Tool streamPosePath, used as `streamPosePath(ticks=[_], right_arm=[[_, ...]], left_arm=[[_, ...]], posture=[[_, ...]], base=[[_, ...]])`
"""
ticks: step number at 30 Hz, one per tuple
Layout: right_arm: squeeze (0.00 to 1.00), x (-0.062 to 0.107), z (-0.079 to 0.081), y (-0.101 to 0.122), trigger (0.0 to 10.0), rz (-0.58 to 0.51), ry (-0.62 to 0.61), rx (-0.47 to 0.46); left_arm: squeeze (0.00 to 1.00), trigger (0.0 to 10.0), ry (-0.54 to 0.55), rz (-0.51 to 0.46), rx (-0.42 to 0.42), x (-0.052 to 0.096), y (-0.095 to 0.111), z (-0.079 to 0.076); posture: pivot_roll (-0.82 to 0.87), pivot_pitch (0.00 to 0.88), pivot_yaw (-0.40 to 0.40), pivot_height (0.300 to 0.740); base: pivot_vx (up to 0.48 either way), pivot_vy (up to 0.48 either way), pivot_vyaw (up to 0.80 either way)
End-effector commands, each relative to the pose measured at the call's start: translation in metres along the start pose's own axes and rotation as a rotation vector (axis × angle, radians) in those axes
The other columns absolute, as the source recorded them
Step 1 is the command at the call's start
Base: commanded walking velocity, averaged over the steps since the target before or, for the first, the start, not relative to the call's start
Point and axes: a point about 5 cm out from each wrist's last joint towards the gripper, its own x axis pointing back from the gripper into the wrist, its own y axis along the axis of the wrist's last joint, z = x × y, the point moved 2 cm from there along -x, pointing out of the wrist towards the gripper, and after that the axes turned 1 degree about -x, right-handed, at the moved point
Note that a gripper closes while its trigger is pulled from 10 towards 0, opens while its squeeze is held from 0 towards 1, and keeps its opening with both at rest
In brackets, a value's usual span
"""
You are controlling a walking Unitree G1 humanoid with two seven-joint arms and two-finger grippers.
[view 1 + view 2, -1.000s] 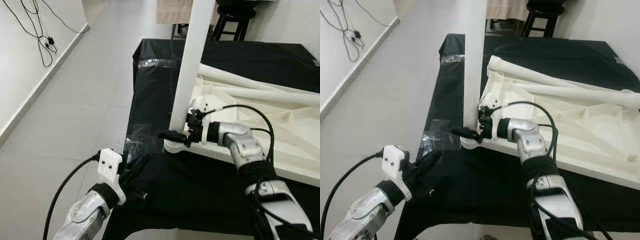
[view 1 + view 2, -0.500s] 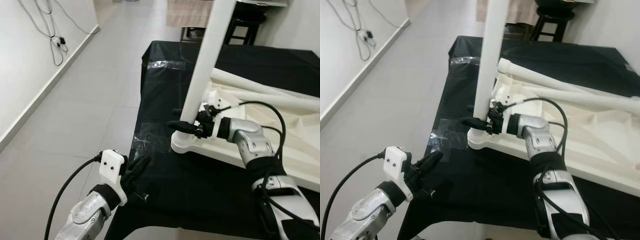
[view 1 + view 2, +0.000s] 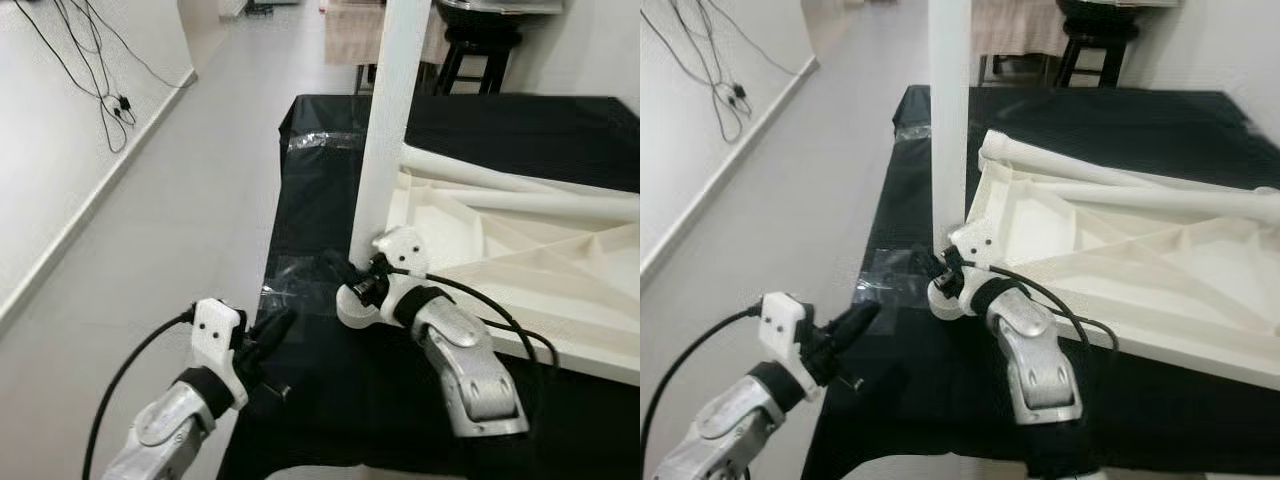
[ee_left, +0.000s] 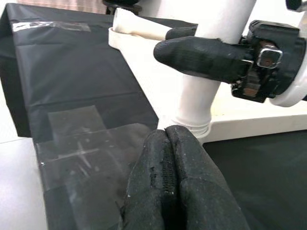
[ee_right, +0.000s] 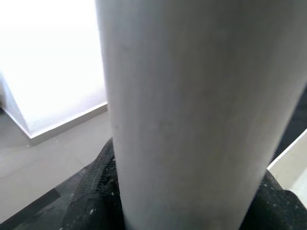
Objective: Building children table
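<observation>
From the head views: white tabletop (image 3: 520, 250) lying upside down on the black-draped surface (image 3: 330, 190), its near corner close to the surface's left edge, with one white leg (image 3: 385, 150) standing upright in that corner's socket and two more legs lying across the underside toward the far edge. Right pincer (image 3: 352, 275) clamped around the very foot of the upright leg, just above the socket. Left pincer (image 3: 268, 332) parked at the surface's near left corner, beside the taped patch (image 3: 885, 275), holding nothing. From the left wrist view: left pincer (image 4: 165, 158) with both fingers pressed flat together, aimed at the socket collar; one black finger (image 4: 201, 52) of the right pincer wrapped across the leg's front. From the right wrist view: leg (image 5: 192, 120) squarely between the two black pads, pads touching it on both sides. Likely trouble from here: leg perhaps not fully seated, so letting go or twisting off-axis could tip it over or jam it crooked; tabletop unbraced and near the left edge, so a hard sideways push could slide it off the cloth.
</observation>
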Motion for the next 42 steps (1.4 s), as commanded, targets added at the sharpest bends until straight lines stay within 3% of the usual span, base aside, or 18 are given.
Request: streamPosePath(ticks=[1, 2, 3, 4, 5, 6, 7, 9, 10, 13, 14, 17, 24, 25, 26, 27, 35, 42], right_arm=[[0.00, 0.009, -0.005, -0.045, 0.0, 0.214, -0.033, -0.051], [0.00, 0.009, -0.005, -0.045, 0.0, 0.214, -0.033, -0.051], [0.00, 0.007, -0.001, -0.039, 10.0, 0.182, 0.002, -0.075], [0.00, 0.007, -0.001, -0.039, 10.0, 0.182, 0.002, -0.075], [0.18, 0.004, 0.005, -0.029, 10.0, 0.120, 0.083, -0.069], [1.00, 0.002, 0.010, -0.022, 10.0, 0.073, 0.185, -0.069], [1.00, 0.002, 0.010, -0.022, 10.0, 0.073, 0.185, -0.069], [1.00, 0.002, 0.016, -0.011, 10.0, 0.027, 0.289, -0.063], [0.99, 0.000, 0.014, -0.009, 10.0, 0.023, 0.372, -0.015], [0.99, -0.001, 0.011, -0.010, 10.0, 0.032, 0.411, 0.016], [0.00, -0.005, 0.006, -0.012, 10.0, 0.057, 0.514, 0.037], [0.00, -0.007, 0.004, -0.011, 10.0, 0.061, 0.535, 0.033], [0.00, -0.023, -0.021, -0.002, 10.0, 0.069, 0.532, 0.018], [0.00, -0.027, -0.030, 0.003, 3.7, 0.066, 0.527, -0.002], [0.00, -0.027, -0.030, 0.003, 3.7, 0.066, 0.527, -0.002], [0.00, -0.029, -0.038, 0.009, 0.0, 0.058, 0.529, -0.022], [0.00, -0.029, -0.057, 0.021, 0.0, 0.024, 0.536, -0.056], [0.00, -0.018, -0.050, -0.005, 0.0, 0.044, 0.539, -0.033]], left_arm=[[0.00, 10.0, 0.015, 0.017, 0.001, 0.002, -0.004, 0.002], [0.00, 10.0, 0.015, 0.017, 0.001, 0.002, -0.004, 0.002], [0.00, 10.0, 0.023, 0.014, -0.005, 0.002, -0.003, 0.002], [0.00, 10.0, 0.023, 0.014, -0.005, 0.002, -0.003, 0.002], [0.00, 10.0, 0.022, 0.013, -0.003, 0.001, -0.004, 0.002], [0.00, 10.0, 0.018, 0.014, 0.001, 0.000, -0.004, 0.001], [0.00, 10.0, 0.018, 0.014, 0.001, 0.000, -0.004, 0.001], [0.00, 10.0, 0.012, 0.015, 0.007, -0.001, -0.005, -0.001], [0.00, 10.0, 0.008, 0.015, 0.010, -0.002, -0.005, -0.003], [0.00, 10.0, 0.006, 0.015, 0.011, -0.003, -0.005, -0.003], [0.00, 10.0, 0.004, 0.014, 0.012, -0.003, -0.005, -0.005], [0.00, 10.0, 0.005, 0.013, 0.011, -0.003, -0.005, -0.006], [0.00, 10.0, 0.012, 0.010, 0.009, -0.002, -0.005, -0.006], [0.00, 10.0, 0.013, 0.010, 0.010, -0.002, -0.005, -0.006], [0.00, 10.0, 0.013, 0.010, 0.010, -0.002, -0.005, -0.006], [0.00, 10.0, 0.013, 0.010, 0.012, -0.002, -0.005, -0.007], [0.00, 10.0, 0.013, 0.009, 0.014, -0.002, -0.004, -0.009], [0.00, 10.0, 0.012, 0.006, 0.017, -0.002, -0.003, -0.011]], posture=[[0.03, 0.120, -0.020, 0.740], [0.03, 0.120, -0.020, 0.740], [0.04, 0.118, -0.020, 0.740], [0.04, 0.118, -0.020, 0.740], [0.04, 0.116, -0.018, 0.740], [0.03, 0.114, -0.017, 0.740], [0.03, 0.114, -0.017, 0.740], [0.04, 0.111, -0.018, 0.740], [0.05, 0.109, -0.023, 0.740], [0.05, 0.109, -0.023, 0.740], [0.07, 0.108, -0.033, 0.740], [0.07, 0.108, -0.034, 0.740], [0.08, 0.109, -0.040, 0.740], [0.08, 0.108, -0.040, 0.740], [0.08, 0.108, -0.040, 0.740], [0.08, 0.109, -0.041, 0.740], [0.08, 0.113, -0.045, 0.740], [0.07, 0.119, -0.041, 0.740]], base=[[0.000, 0.000, 0.00], [0.000, 0.000, 0.00], [0.000, 0.000, 0.00], [0.000, 0.000, 0.00], [0.000, 0.000, 0.00], [0.000, 0.000, 0.00], [0.000, 0.000, 0.00], [0.000, 0.000, 0.00], [0.000, 0.000, 0.00], [0.000, 0.000, 0.00], [0.000, 0.000, 0.00], [0.000, 0.000, 0.00], [0.000, 0.000, 0.00], [0.000, 0.000, 0.00], [0.000, 0.000, 0.00], [0.000, 0.000, 0.00], [0.000, 0.000, 0.00], [0.000, 0.000, 0.00]])
